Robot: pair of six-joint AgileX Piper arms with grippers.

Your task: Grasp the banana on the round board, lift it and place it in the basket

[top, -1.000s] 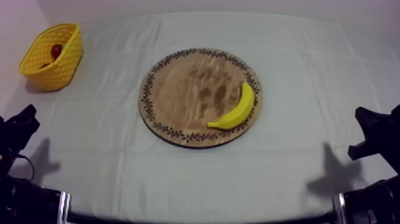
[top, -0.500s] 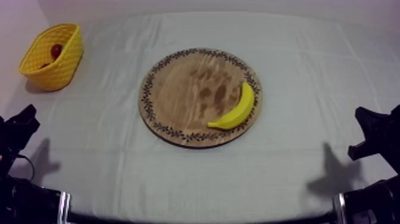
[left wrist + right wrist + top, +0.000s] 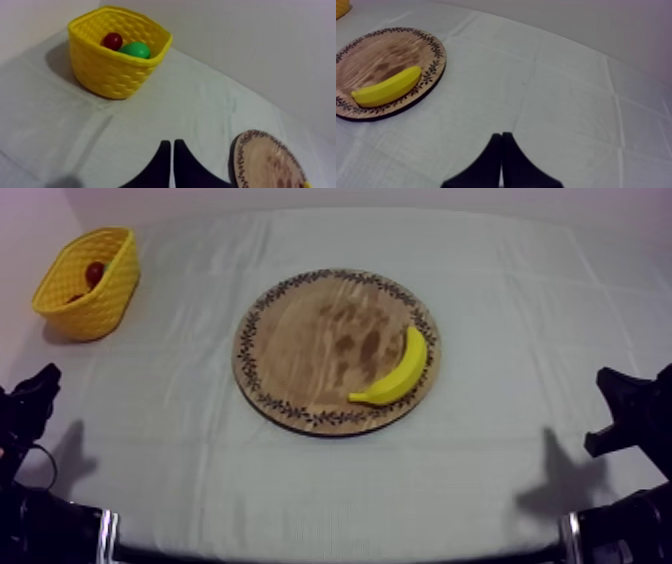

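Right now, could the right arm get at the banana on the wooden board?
Probably yes: the banana lies on the wooden board's right side, only bare cloth between it and the right gripper, whose shut fingers must open first.

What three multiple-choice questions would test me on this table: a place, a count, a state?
1. How many fruits lie in the yellow basket? A none; B two; C five.
2. Where is the banana? A on the wooden board, by its rim; B in the basket; C in a person's hand.
3. How does the right gripper stand? A wide open; B closed round the banana; C shut on nothing.
Answers: 1 B, a small red fruit and a green fruit show inside. 2 A, it rests on the wood. 3 C, its fingers form a narrow wedge.
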